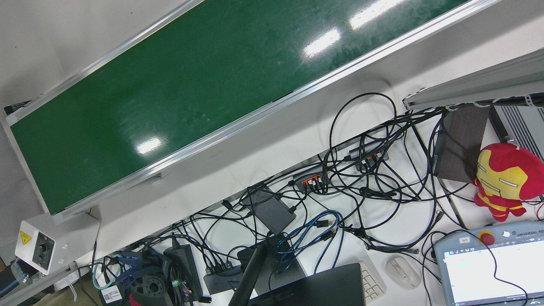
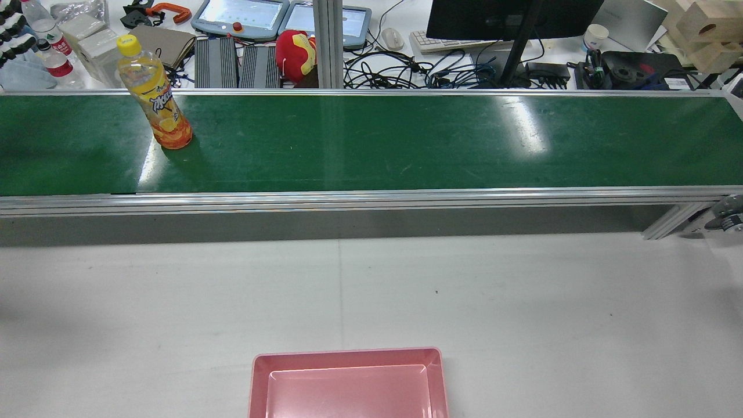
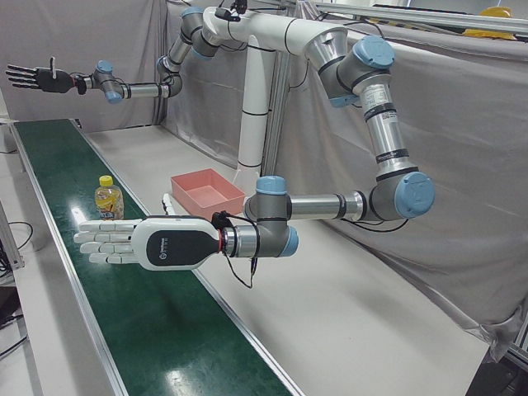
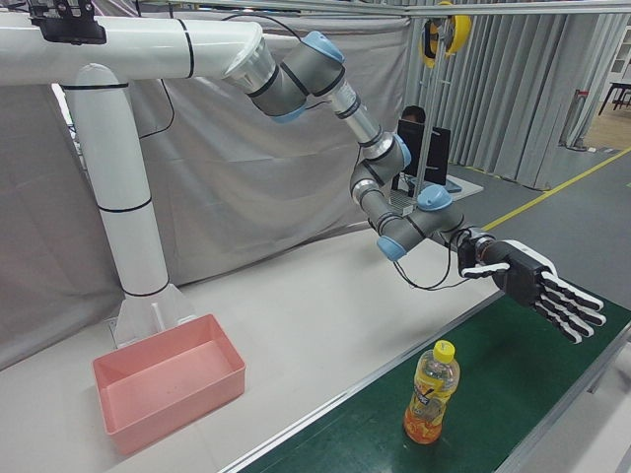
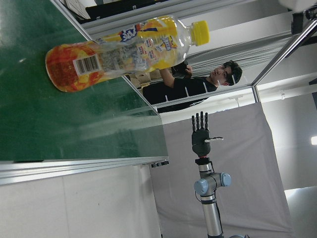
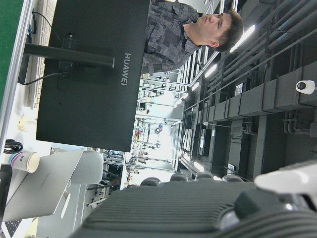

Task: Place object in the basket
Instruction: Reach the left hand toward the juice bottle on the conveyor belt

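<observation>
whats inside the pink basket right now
Nothing that shows: the pink basket has a bare floor in the right-front view, and the rear view shows the same. Its near end is cut off by the rear view's edge. The bottle stands on the green belt.

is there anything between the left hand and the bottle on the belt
Nothing visible. The left hand hovers open above the green belt, apart from the upright bottle, with only open air and bare belt between them.

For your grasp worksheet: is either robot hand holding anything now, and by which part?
Nothing is held. The left robot hand and right robot hand are open; the orange drink bottle stands untouched on the conveyor belt.
</observation>
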Tool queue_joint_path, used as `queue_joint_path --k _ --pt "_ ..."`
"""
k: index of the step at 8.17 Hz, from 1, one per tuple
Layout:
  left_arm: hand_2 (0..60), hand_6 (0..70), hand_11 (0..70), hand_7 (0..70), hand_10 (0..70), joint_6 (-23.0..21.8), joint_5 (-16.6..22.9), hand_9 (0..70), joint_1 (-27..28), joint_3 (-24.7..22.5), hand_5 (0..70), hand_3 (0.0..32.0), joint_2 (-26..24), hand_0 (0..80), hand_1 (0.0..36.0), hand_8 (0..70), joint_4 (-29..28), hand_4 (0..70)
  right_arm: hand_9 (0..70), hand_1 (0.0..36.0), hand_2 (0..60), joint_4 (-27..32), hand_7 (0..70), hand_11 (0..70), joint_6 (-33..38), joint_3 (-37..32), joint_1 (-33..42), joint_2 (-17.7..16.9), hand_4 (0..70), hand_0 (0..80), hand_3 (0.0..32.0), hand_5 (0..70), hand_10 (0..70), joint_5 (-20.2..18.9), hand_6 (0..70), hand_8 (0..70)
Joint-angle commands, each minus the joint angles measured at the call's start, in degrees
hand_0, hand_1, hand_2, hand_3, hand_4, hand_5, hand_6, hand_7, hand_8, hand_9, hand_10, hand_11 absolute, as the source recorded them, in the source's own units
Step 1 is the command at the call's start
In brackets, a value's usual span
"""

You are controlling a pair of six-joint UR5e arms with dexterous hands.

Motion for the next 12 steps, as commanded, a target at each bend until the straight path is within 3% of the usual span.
queue_joint_path --k 1,3,6,8,12 --pt "0.0 0.0 9.8 0.0 5.0 0.96 -4.74 4.1 6.72 -0.13 0.0 0.8 -0.63 56.6 19.0 3.6 0.21 1.6 0.0 0.0 0.0 0.0 0.0 0.0 0.08 0.0 -0.05 0.0 0.0 0.0 0.0 0.0 0.0 0.02 0.0 0.0" --pt "0.0 0.0 9.7 0.0 5.0 1.75 -4.96 3.8 9.63 0.22 1.2 0.0 -5.26 56.5 19.8 3.4 3.87 3.6 0.0 0.0 0.0 0.0 0.0 0.0 0.0 0.0 0.04 0.0 0.0 0.0 0.0 0.0 0.0 0.02 0.0 0.0" --pt "0.0 0.0 10.2 0.0 5.3 2.55 -6.27 4.3 11.66 0.84 1.5 0.0 -9.32 56.6 20.0 3.7 5.04 3.8 0.0 0.0 0.0 0.0 0.0 0.0 0.08 0.0 0.04 0.0 0.0 0.0 0.0 0.0 0.0 -0.06 0.0 0.0" --pt "8.2 0.0 10.2 0.0 5.3 2.64 -6.36 4.1 13.33 3.02 2.3 0.0 -11.17 55.8 22.3 3.6 5.39 4.6 0.0 0.0 0.0 0.0 0.0 0.0 0.0 0.09 0.04 0.0 0.0 0.0 0.0 0.0 0.0 0.02 0.0 0.0" --pt "11.3 0.0 10.4 0.0 5.4 2.55 -6.19 4.7 13.34 4.79 3.8 0.0 -12.76 55.8 23.0 3.9 4.95 5.9 0.0 0.0 0.0 0.0 0.0 0.0 0.08 0.09 0.04 0.0 0.0 0.0 0.0 0.0 0.0 -0.06 0.0 0.0"
